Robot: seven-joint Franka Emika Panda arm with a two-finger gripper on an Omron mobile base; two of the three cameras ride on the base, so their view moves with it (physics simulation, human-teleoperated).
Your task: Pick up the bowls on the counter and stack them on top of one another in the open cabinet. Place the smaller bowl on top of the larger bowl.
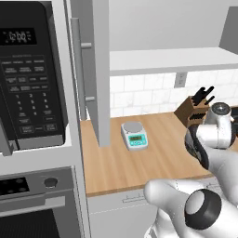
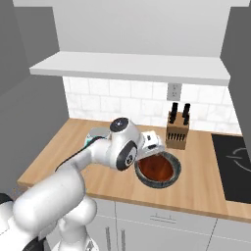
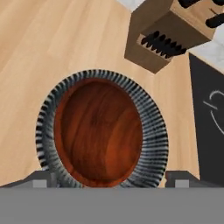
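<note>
The smaller reddish-brown bowl (image 3: pixel 98 131) sits nested inside the larger charcoal-grey bowl (image 3: pixel 152 131), whose ribbed rim rings it. The pair rests on the wooden counter (image 2: pixel 206 191), in front of the knife block. My gripper (image 3: pixel 111 181) hangs open just above the bowls' near edge. Its fingertips (image 3: pixel 43 179) stand wide apart on either side and touch neither bowl. In the right base view the brown bowl (image 2: pixel 157 168) shows inside the grey one (image 2: pixel 175 170), partly covered by my hand. The open cabinet has a white shelf board (image 1: pixel 172 60) above the counter and a grey door (image 1: pixel 95 69) swung out.
A wooden knife block (image 2: pixel 177 130) stands behind the bowls by the tiled wall. A black cooktop (image 2: pixel 235 166) lies to the right. A small kitchen scale (image 1: pixel 135 135) sits on the counter at the left, near the black microwave (image 1: pixel 30 79) and the oven (image 1: pixel 37 204).
</note>
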